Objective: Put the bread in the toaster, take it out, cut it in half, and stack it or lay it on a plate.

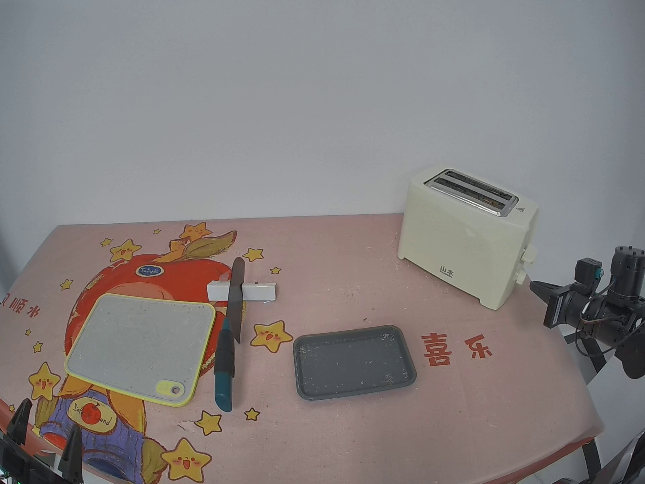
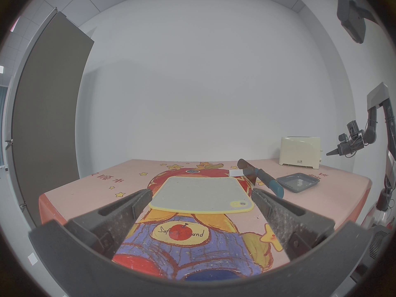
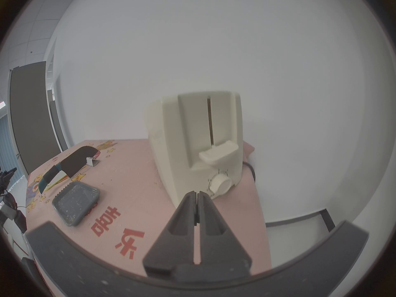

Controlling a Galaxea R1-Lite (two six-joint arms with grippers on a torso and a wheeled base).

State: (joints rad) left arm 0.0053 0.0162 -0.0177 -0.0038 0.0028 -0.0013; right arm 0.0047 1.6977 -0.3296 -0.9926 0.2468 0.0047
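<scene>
Shut on nothing, the right fingers (image 3: 177, 223) hover just off the toaster's (image 3: 173, 145) lever (image 3: 218, 152) end; the left fingers (image 2: 119, 217), spread and empty, sit well away from it. I'd guess the bread is inside: work the lever squarely, not sideways.

toaster (image 1: 467, 236): cream; two slots; upright at far right | plate (image 1: 354, 370): grey rectangular tray; crumb-dusted; flat, centre | cutting board (image 1: 138, 345): grey, yellow-rimmed; flat, left | knife (image 1: 228, 344): dark blade, teal handle; just beside the board's right edge
</scene>
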